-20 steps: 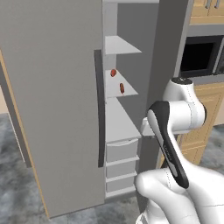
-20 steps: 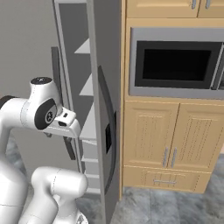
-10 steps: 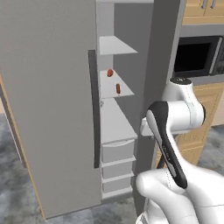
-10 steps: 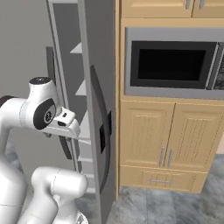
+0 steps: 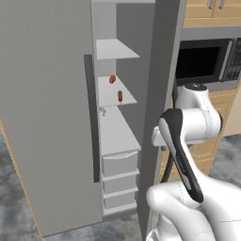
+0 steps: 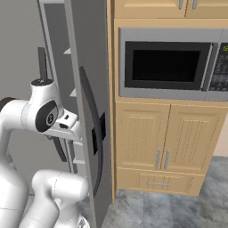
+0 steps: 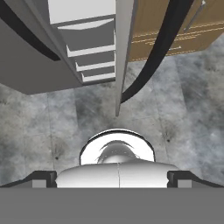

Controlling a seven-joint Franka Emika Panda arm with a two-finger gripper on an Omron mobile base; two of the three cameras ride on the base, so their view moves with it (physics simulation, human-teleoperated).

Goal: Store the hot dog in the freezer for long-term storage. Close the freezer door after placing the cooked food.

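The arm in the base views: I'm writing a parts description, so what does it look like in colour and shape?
The arm is glossy white with rounded, bulbous segments. A long black strip runs down one link, and the joints carry dark rings and caps. A small white boxy bracket sits near the wrist. No loose cables or lettering are visible. The claw's fingertips are small and dark.

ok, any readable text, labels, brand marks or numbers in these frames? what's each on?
No text can be read anywhere, except what looks like 12 on the microwave's green clock display, cut off at the picture's edge.
Microwave control panel: rows of small light marks that may be button labels, too small and blurred to read.
Freezer door: its small dark square panel carries no lettering that I can make out.
Wooden cabinets, freezer shelves and drawers: plain, no labels.
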